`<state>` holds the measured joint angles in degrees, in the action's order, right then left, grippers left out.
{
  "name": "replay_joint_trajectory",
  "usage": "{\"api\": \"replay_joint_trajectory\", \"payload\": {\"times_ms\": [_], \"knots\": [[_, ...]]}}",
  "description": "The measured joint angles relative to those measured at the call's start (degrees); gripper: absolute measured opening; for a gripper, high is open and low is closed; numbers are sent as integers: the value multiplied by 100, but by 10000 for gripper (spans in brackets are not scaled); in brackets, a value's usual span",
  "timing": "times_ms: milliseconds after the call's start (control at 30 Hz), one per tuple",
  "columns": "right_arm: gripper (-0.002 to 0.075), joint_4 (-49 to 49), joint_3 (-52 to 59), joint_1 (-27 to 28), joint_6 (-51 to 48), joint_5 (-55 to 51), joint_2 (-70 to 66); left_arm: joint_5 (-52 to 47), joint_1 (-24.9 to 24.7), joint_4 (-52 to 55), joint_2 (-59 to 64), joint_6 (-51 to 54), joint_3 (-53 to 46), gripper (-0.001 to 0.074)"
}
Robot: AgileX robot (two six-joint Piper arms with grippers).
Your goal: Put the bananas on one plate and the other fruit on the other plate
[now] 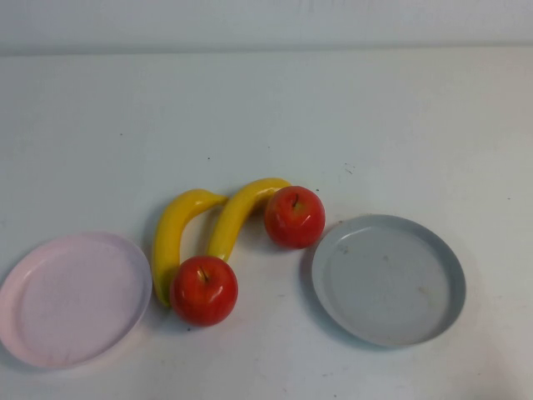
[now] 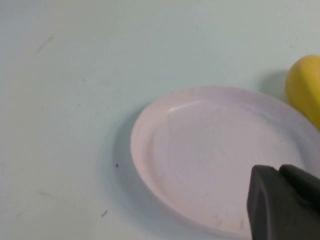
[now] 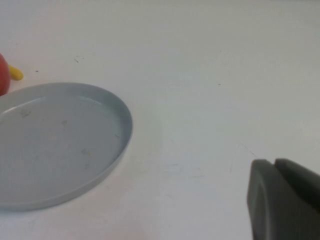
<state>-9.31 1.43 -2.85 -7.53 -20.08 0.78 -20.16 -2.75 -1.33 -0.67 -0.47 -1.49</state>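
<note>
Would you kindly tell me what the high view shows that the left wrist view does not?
Only the high view shows the grey plate, both red apples and the second banana. Only the left wrist view shows the left gripper, short of the pink plate; the right gripper appears in neither. Both share the pink plate and one banana.

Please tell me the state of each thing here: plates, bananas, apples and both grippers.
Pink plate: empty, on the table.
Grey plate: empty, on the table.
Left banana: on the table, lower end beside the near apple.
Right banana: on the table, tip at the far apple.
Near apple: upright, stem up.
Far apple: upright, stem up.
Left gripper: short of the pink plate.
Right gripper: over bare table beside the grey plate.
</note>
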Motion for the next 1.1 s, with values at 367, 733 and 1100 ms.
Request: {"api": "replay_joint_trajectory", "payload": {"times_ms": [367, 733, 1100], "knots": [[-17, 0, 0, 0, 0, 0, 0, 625, 0, -368, 0, -672, 0, -5], [-17, 0, 0, 0, 0, 0, 0, 932, 0, -1369, 0, -1934, 0, -5], [-17, 0, 0, 0, 0, 0, 0, 269, 0, -1503, 160, -1443, 1283, -5]]}}
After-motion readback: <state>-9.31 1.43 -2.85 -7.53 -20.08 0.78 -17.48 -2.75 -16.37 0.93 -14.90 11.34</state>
